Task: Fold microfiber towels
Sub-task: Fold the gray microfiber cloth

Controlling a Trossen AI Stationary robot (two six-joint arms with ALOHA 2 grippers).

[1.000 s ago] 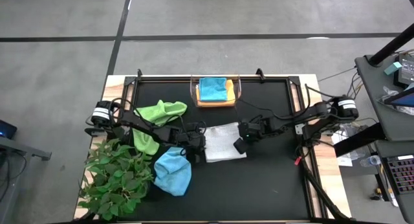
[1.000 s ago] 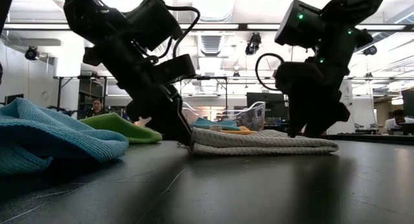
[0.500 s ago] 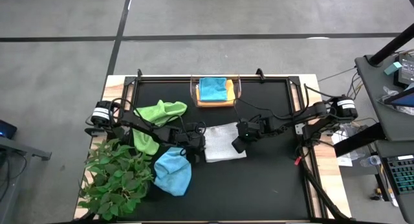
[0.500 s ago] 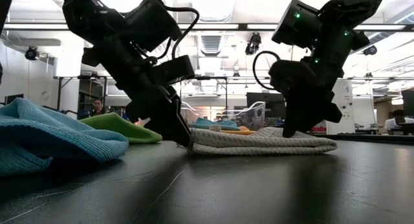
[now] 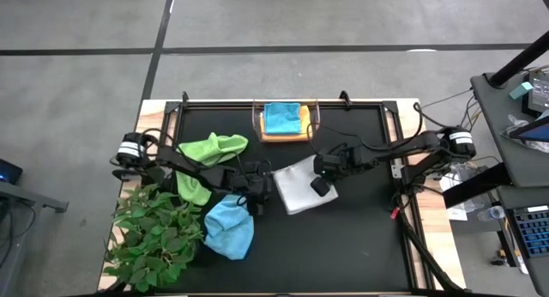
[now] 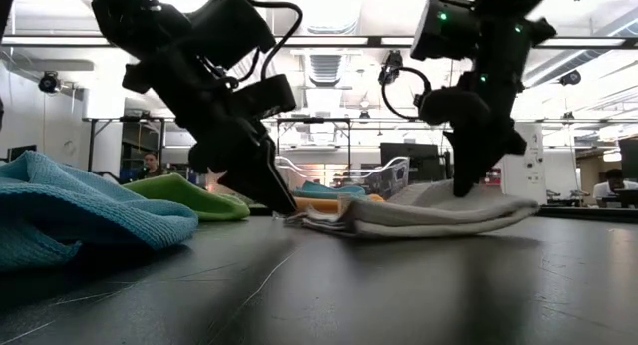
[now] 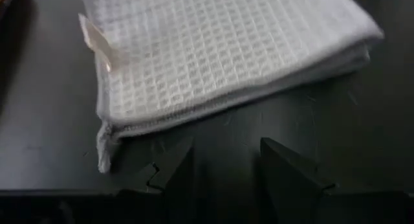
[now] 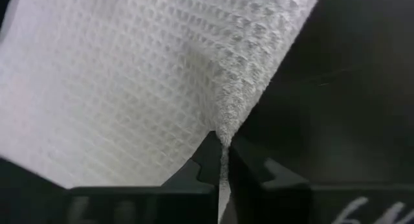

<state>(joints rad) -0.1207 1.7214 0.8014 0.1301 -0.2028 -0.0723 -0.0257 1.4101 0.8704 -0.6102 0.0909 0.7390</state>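
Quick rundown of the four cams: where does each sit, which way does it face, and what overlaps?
High view: overhead, straight down on the table; both arms show, left gripper, right gripper.
Low view: table height, level into the room; both arms drop in from above.
Left wrist view: on the left arm, past its open fingers to the white towel.
Right wrist view: on the right arm, fingers shut on the towel's edge.
Shared: all four views see the white towel.
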